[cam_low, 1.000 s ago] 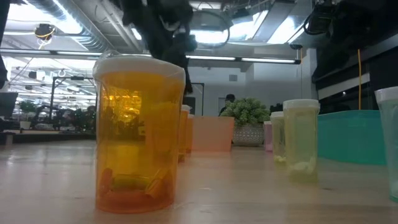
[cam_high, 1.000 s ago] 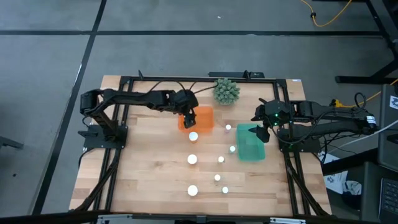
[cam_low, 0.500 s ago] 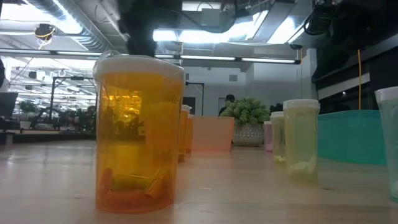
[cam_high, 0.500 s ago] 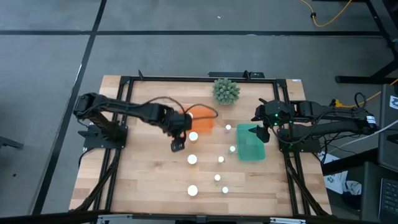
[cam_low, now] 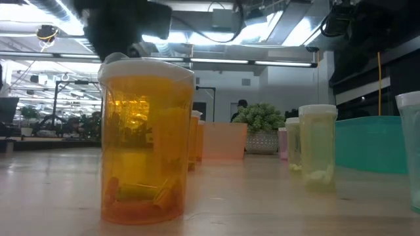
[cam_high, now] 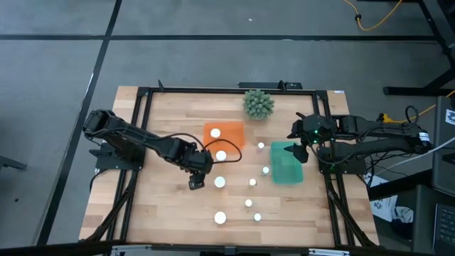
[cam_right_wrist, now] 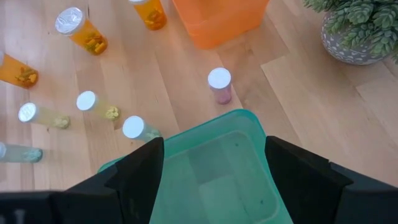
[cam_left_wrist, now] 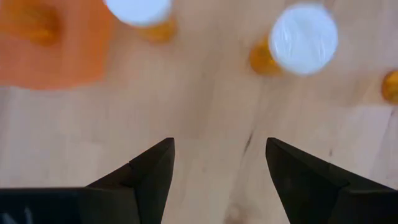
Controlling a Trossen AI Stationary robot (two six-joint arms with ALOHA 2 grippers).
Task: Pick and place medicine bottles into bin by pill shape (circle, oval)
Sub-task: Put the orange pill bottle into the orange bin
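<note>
My left gripper [cam_high: 195, 183] is open and empty, low over bare wood on the near left of the orange tray [cam_high: 226, 136]; in its wrist view [cam_left_wrist: 217, 146] nothing lies between the fingers. One white-topped bottle [cam_high: 215, 132] stands in the orange tray. A wide-topped bottle [cam_high: 220, 182] stands just right of the gripper and shows in the left wrist view [cam_left_wrist: 303, 38]. Other bottles [cam_high: 252, 183] stand upright on the table. My right gripper [cam_high: 298, 151] is open and empty, hovering over the teal tray [cam_high: 286, 163], as its wrist view [cam_right_wrist: 213, 142] shows.
A spiky green plant ball [cam_high: 259, 104] stands at the far edge behind the trays. A pink bottle [cam_right_wrist: 219, 84] stands between the two trays. In the low view a large orange bottle [cam_low: 147, 137] stands close to the camera. Bare wood lies at the table's left.
My left gripper has gone from over the orange tray toward the table's near edge and a little left, ending beside a wide-topped bottle. A white-topped bottle now shows in the orange tray where the gripper was.
</note>
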